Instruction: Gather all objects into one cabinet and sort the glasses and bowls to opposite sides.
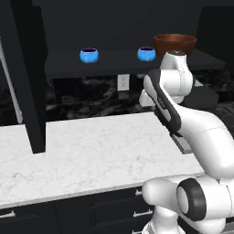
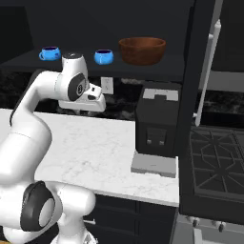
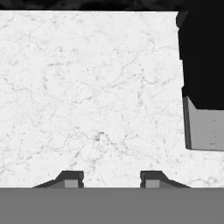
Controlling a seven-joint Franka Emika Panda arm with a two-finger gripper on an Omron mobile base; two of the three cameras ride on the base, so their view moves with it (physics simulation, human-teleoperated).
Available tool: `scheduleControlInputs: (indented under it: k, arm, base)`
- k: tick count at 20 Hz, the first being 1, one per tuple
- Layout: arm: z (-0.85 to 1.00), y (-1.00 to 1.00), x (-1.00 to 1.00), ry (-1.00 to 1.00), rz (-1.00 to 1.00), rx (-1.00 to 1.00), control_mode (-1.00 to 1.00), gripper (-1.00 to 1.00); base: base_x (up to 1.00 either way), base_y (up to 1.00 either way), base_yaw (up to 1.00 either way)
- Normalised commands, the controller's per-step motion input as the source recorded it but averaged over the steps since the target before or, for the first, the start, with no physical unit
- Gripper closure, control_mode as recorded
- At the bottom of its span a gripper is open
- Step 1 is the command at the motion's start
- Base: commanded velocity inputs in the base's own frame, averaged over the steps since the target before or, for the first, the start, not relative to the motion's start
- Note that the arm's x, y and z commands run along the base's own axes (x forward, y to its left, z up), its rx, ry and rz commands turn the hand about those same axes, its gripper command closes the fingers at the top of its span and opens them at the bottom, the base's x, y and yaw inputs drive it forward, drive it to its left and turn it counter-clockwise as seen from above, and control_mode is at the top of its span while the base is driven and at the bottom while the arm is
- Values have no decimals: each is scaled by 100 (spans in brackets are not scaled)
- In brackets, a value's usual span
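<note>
Two blue mugs stand on the shelf beside a brown bowl (image 1: 175, 44) — claw (image 3: 111, 180) spread, holding nothing.

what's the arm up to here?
Nothing is held. The gripper points down at the bare marble counter, jaws apart with nothing between them, next to the black coffee machine. On the open cabinet shelf sit two blue mugs and the brown bowl at the right end.
</note>
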Motion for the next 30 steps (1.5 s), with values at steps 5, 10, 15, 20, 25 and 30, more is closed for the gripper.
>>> scheduleControlInputs:
  k: [5,10,15,20,25,30]
  arm:
    - [0,-4,-65,-17,-3,-1,-100,-100]
    - [0,0,-80,-28,-4,-4,100,-100]
    - [0,0,0,0,0,0,100,-100]
    - [0,0,0,0,0,0,100,-100]
    - [0,0,0,0,0,0,100,-100]
    - [0,0,0,0,0,0,100,-100]
  base:
    - [0,0,0]
    - [-20,-3,-1]
    - [-98,-38,-6]
    - [-85,-100,-3]
    - [-21,-100,0]
    - [0,-100,0]
